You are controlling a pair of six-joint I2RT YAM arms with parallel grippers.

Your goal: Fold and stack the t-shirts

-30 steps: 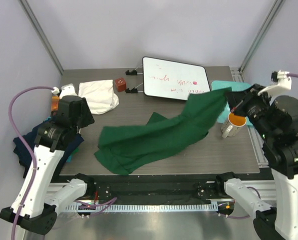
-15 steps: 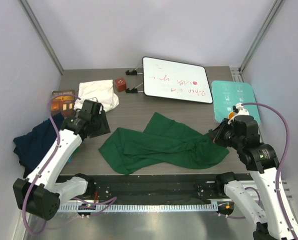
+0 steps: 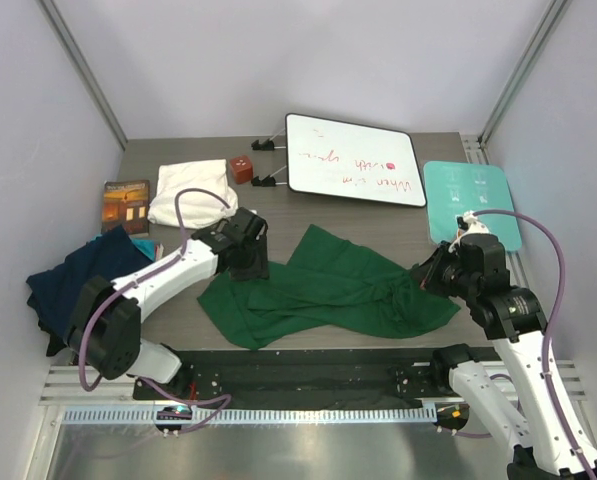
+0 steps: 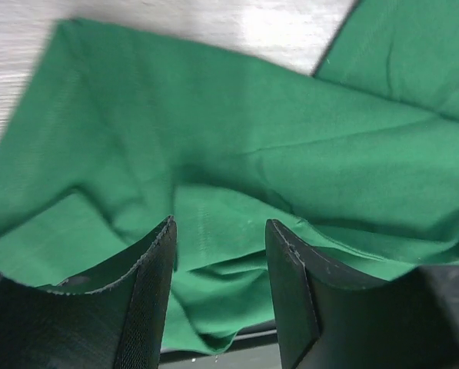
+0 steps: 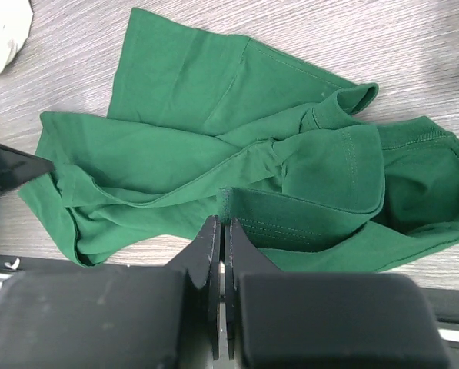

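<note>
The dark green t-shirt (image 3: 328,290) lies bunched across the middle of the tabletop (image 3: 378,215), a long rumpled band running from the left arm to the right. One flat panel pokes out toward the far side, and a thicker wad of folds sits at the right end.

It looks light and completely limp. It will sag and drape from whatever point lifts it, and a single pinch will only drag it into a rope. The weave seems matte rather than slick, so a firm pinch should hold.

The right gripper (image 5: 221,231) is closed, its fingers pressed together with a stitched hem fold running up into the tips. I take it to be pinching that hem near the wadded end.

The left gripper (image 4: 221,257) hovers with its fingers spread apart over the left part of the cloth, nothing between them. Layered folds lie just under it.

The sensible holds are the stitched edges, meaning a hem, a shoulder or a sleeve seam. Each arm should take one, well apart, so the cloth can be pulled flat.

The cream-white t-shirt (image 3: 190,190) sits folded at the far left. The navy t-shirt (image 3: 73,280) is heaped at the left edge.
</note>
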